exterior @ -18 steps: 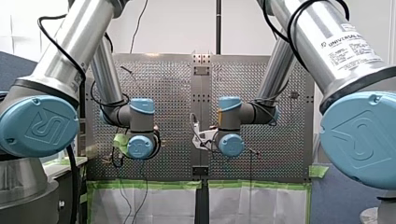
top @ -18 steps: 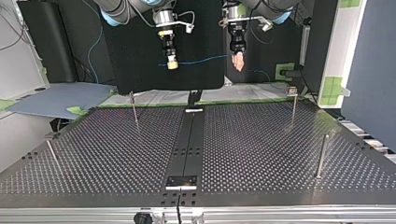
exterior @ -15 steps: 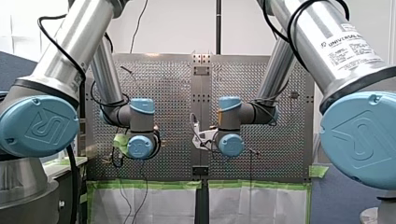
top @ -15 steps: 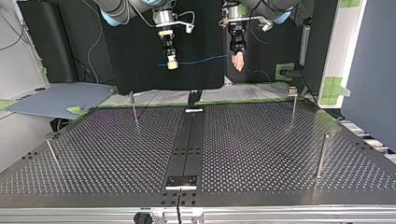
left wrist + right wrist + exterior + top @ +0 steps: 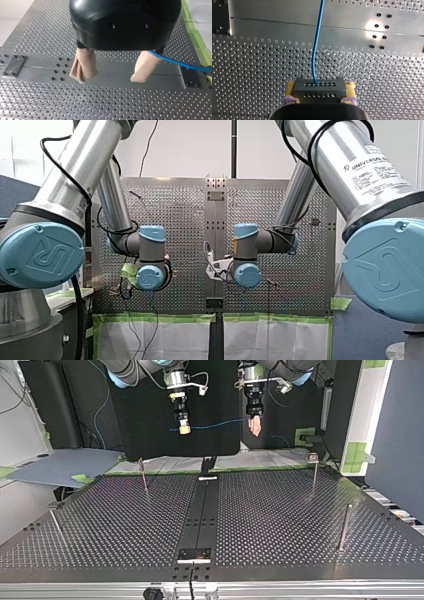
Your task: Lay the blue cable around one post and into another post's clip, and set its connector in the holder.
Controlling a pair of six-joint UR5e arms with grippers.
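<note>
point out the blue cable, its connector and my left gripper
blue cable point(image 5: 315, 50), right wrist view, middle of its strand
connector point(image 5: 319, 87), right wrist view, its holed grey face
left gripper point(image 5: 110, 78), left wrist view, midway between its beige fingertips

Even bright light, glare on table point(image 5: 372, 26)

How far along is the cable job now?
Done: my right end effector grips the dark grey perforated connector. In hand: the thin blue cable stretches through the air to my open left end effector. Left: no thin metal post is wrapped; clipping and seating remain.
</note>
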